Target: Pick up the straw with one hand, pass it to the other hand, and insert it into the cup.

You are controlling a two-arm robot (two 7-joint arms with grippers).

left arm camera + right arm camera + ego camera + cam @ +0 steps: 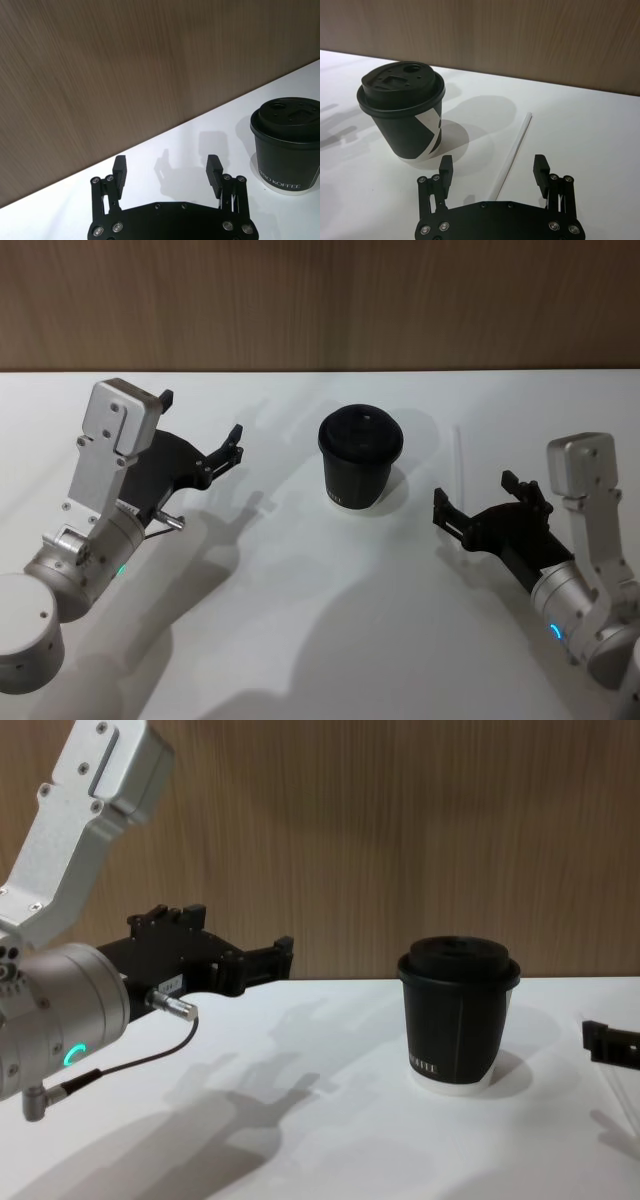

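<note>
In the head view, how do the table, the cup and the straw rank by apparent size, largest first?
1. table, by far the largest.
2. cup.
3. straw, a thin line lying to the right of the cup.

cup — matt paper | wall — grained wood | table smooth, matt

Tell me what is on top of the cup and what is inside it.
A black domed lid sits on the cup. The lid covers the inside, so its contents cannot be seen. The straw lies on the table, not in the cup.
</note>
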